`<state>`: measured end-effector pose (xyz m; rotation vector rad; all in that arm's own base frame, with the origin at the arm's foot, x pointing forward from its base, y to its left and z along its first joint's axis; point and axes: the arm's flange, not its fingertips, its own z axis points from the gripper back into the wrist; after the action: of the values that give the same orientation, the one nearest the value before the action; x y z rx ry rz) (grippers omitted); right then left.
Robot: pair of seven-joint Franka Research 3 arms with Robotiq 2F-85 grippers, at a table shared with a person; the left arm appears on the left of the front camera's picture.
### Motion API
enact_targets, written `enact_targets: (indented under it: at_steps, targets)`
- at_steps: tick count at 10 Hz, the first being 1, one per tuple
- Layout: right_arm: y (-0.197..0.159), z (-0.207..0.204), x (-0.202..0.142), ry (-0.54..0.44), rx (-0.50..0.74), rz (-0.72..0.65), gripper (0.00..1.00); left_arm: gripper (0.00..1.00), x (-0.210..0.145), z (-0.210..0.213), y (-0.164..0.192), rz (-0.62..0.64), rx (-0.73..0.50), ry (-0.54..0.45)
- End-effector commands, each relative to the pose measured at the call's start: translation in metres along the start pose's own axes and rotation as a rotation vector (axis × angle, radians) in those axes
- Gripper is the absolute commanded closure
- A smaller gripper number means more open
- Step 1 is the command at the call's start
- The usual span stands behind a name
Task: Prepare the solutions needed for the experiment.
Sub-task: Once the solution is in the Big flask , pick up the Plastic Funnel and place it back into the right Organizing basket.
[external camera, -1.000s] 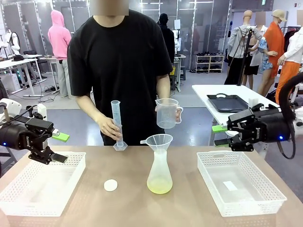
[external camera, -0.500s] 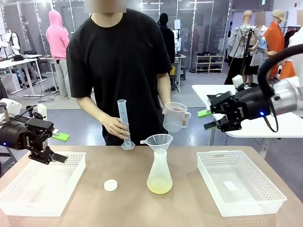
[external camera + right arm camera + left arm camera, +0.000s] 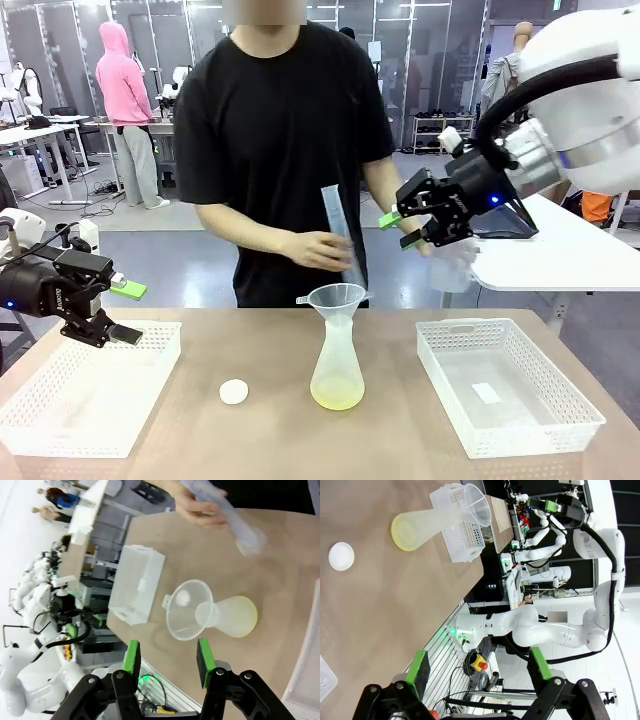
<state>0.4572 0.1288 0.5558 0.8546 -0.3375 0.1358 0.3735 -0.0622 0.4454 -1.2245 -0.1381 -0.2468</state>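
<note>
The frosted conical flask (image 3: 337,372) stands mid-table with a little pale yellow-green solution in its base and a clear funnel (image 3: 337,298) in its neck. Just above the funnel, the person's hand (image 3: 318,251) holds a graduated cylinder (image 3: 337,222) tilted. My right gripper (image 3: 400,231) hangs high, right of the cylinder, open and holding nothing. Behind it the person holds a blurred clear beaker (image 3: 452,268). The right wrist view looks down on the funnel (image 3: 187,611) and flask (image 3: 231,616) past the gripper (image 3: 167,662). My left gripper (image 3: 127,312) is open over the left basket (image 3: 60,420).
A white round cap (image 3: 233,392) lies left of the flask. A white basket (image 3: 505,385) stands at the right with a small label inside. The left wrist view shows the flask (image 3: 427,525), the cap (image 3: 341,556) and bare tabletop beyond my left gripper (image 3: 478,666).
My right arm has swung up and leftward from the right side to beside the person's hands. The person lifted the cylinder, tilted it and moved it right over the funnel. The left arm stayed still.
</note>
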Motion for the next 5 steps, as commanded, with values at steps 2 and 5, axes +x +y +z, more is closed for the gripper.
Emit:
enact_targets:
  at_steps: [2,5]
  targets:
    - [0.018,-0.022,0.02,0.055,-0.113,-0.006,0.42,0.0,0.001,-0.001,-0.002,-0.006,-0.021,-0.006]
    - [0.015,-0.024,0.014,0.051,-0.1,0.027,0.42,0.0,0.001,-0.001,-0.002,-0.006,-0.021,-0.006]
